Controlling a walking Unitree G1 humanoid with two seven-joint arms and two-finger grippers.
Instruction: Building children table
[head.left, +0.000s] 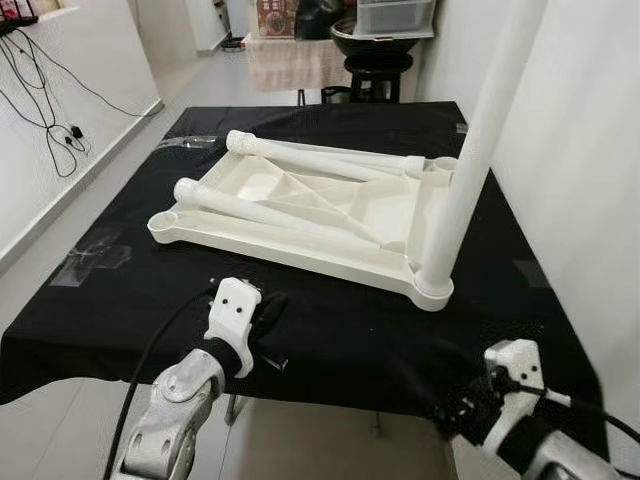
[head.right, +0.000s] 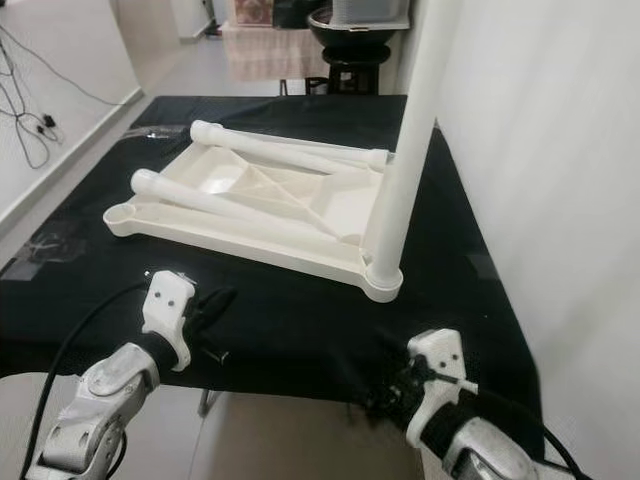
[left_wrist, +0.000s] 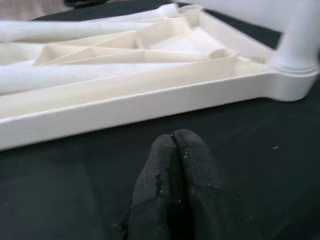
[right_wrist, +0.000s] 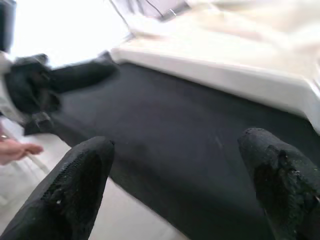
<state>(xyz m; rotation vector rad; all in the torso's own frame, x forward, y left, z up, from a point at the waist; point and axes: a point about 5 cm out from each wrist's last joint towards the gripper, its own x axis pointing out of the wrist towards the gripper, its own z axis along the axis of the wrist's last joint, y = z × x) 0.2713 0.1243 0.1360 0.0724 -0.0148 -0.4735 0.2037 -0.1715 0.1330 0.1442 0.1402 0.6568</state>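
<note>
Nearest the camera, both grippers sit at the front edge of the black-covered tabletop (head.left: 120, 290). The left gripper (left_wrist: 173, 142) rests low over the cloth with its two black fingers pressed together and nothing between them, just short of the long side rail of the white table frame (head.left: 300, 215). The right gripper (right_wrist: 182, 165) hovers at the front right corner of the tabletop with its fingers spread wide apart and empty. Beyond the grippers, the table frame lies upside down near the middle of the tabletop, its ribbed underside facing up. One white leg (head.left: 470, 160) stands upright in the frame's near right corner socket. Three further legs (head.left: 270, 210) lie flat across the frame, and one of them reaches the far left corner. Strips of clear tape (head.left: 95, 255) lie on the cloth at the left. Farther back, a cloth-draped stand (head.left: 295, 60) and a black stool (head.left: 378, 70) stand on the floor.
</note>
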